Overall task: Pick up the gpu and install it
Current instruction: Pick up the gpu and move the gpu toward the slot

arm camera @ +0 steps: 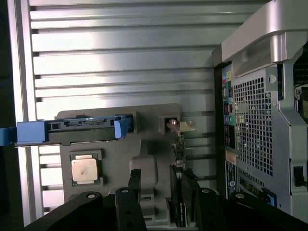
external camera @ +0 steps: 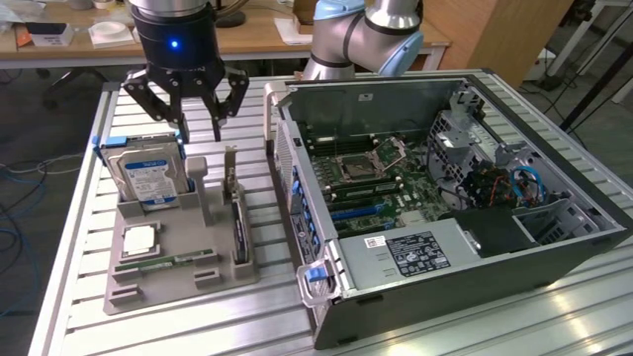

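End effector (external camera: pixel 198 122), spread and empty at upper left, could clip the hard drive (external camera: pixel 148 174) near the thin upright gpu (external camera: pixel 237 222).

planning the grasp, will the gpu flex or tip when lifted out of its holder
Probably stiff and light: the gpu is a thin flat board with a metal end bracket. It stands on edge in the gray holder, so a sideways pull might tip or jam it.

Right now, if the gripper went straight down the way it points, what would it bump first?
Probably the gpu, standing on edge in the gray holder: the open gripper points down above it. Depth is unclear, so the holder's upright post beside the card might touch first.
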You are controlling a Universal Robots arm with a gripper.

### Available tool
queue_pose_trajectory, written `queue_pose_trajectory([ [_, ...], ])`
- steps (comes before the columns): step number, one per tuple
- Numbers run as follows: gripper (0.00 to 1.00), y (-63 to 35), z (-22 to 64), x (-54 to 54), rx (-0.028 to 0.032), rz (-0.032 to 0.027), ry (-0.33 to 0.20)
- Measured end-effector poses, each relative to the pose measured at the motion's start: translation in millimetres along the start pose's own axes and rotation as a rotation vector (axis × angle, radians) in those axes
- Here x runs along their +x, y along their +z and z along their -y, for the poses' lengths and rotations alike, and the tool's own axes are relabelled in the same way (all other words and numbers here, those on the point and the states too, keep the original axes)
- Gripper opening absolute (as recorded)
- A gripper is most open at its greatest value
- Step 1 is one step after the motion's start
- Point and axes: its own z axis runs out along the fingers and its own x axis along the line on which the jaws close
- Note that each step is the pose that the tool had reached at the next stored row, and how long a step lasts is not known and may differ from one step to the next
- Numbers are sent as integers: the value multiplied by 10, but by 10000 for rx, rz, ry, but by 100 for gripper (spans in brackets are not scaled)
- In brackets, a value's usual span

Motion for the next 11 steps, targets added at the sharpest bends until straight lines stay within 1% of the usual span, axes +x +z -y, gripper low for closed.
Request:
queue_pose_trajectory([
  [11, 47, 27, 1, 1, 0, 1, -1],
])
